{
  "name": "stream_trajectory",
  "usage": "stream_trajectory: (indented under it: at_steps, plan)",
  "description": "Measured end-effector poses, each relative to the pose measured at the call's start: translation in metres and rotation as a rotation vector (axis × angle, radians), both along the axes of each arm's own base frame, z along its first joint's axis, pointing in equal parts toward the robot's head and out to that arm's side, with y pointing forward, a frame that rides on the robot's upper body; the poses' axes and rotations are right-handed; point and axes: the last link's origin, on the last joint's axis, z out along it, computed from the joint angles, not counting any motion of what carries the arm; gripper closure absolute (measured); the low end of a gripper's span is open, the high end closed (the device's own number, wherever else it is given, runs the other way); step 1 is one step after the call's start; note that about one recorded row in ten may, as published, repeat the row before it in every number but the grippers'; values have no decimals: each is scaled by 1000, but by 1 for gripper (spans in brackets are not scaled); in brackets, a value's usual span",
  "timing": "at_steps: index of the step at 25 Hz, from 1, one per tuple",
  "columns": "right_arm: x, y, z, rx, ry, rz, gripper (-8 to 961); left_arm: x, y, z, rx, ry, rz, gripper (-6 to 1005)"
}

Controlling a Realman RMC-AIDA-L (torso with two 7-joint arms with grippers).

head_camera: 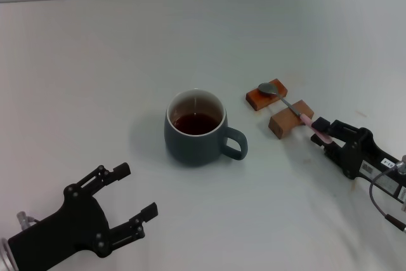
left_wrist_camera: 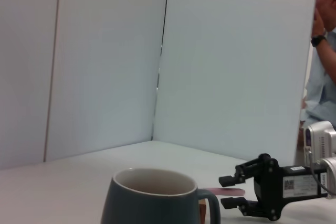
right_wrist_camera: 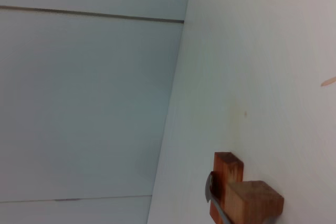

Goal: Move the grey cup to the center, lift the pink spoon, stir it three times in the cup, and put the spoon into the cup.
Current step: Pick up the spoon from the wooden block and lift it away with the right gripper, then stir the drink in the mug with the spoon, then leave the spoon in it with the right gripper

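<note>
From the head camera, the grey cup (head_camera: 198,127) sits mid-table with dark reddish liquid inside, so centering looks done. The pink spoon (head_camera: 293,111) bridges two wooden blocks (head_camera: 279,108), probably so fingers can get under it. The right gripper (head_camera: 321,130) straddles the handle tip, jaws still spread. The left gripper (head_camera: 127,202) hangs open nearby.

Left wrist: the cup's rim (left_wrist_camera: 153,180), with the spoon handle (left_wrist_camera: 224,191) between the right gripper's parted fingers (left_wrist_camera: 229,180).

Right wrist: the blocks and the spoon's metal end.

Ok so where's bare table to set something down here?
Free: the broad stretch behind the grey cup toward the back wall, and the front between both grippers. Crowded: right of the cup, where the wooden blocks, pink spoon and right gripper sit.
</note>
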Motion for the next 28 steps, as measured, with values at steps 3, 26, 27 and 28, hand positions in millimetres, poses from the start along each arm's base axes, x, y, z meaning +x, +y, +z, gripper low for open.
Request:
stream_trajectory:
  at_steps: [3, 26, 27, 28]
  plan:
    - [0, 0, 0, 0, 0, -1, 537, -1, -1, 0, 5, -2, 6, 157]
    - [-27, 8, 32, 399, -261, 355, 830, -1, -2, 2, 19, -11, 14, 157]
    - [-30, 11, 37, 438, -304, 401, 830, -1, -2, 2, 19, -11, 14, 157]
    - [-32, 13, 41, 469, -338, 439, 830, -1, -2, 2, 19, -11, 14, 157]
